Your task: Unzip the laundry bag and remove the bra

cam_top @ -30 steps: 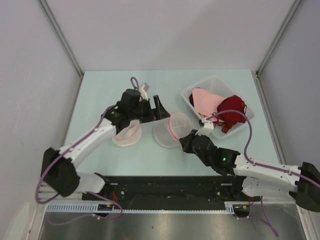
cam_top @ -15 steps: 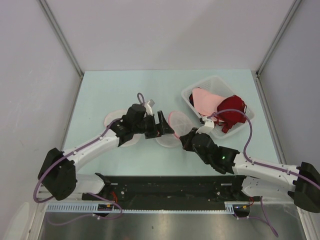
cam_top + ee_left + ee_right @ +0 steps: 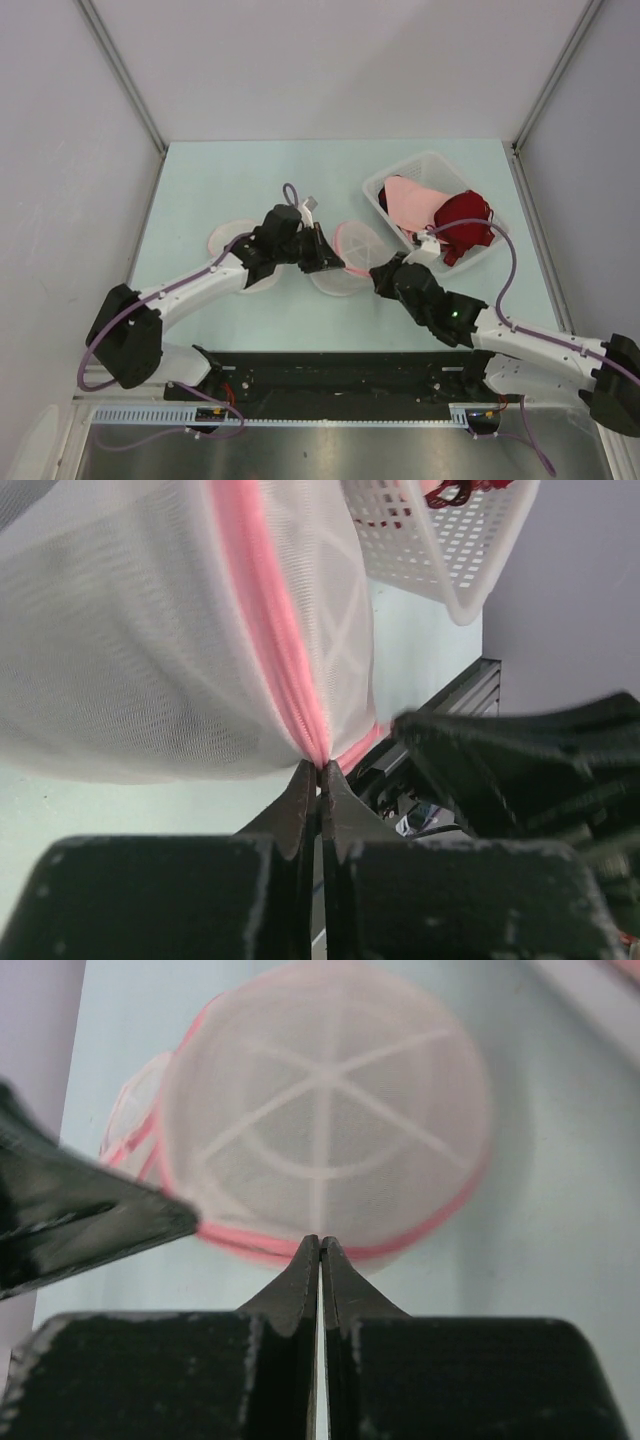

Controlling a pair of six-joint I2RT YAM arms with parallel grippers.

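**Spotter:** Where's the bag?

**Me:** The bag (image 3: 345,258) sits on the table (image 3: 200,180) between my arms, near the basket (image 3: 432,155). My left gripper (image 3: 320,770) is clamped tight on its pink trim (image 3: 270,650). The right gripper (image 3: 320,1245) is closed too, pinching the trim on the other side.

**Spotter:** Unzipping, then?

**Me:** Barely begun, I'd judge. Next the left should anchor while the right drags along the trim, if that's the puller, which I can't confirm. I can't see the bra.
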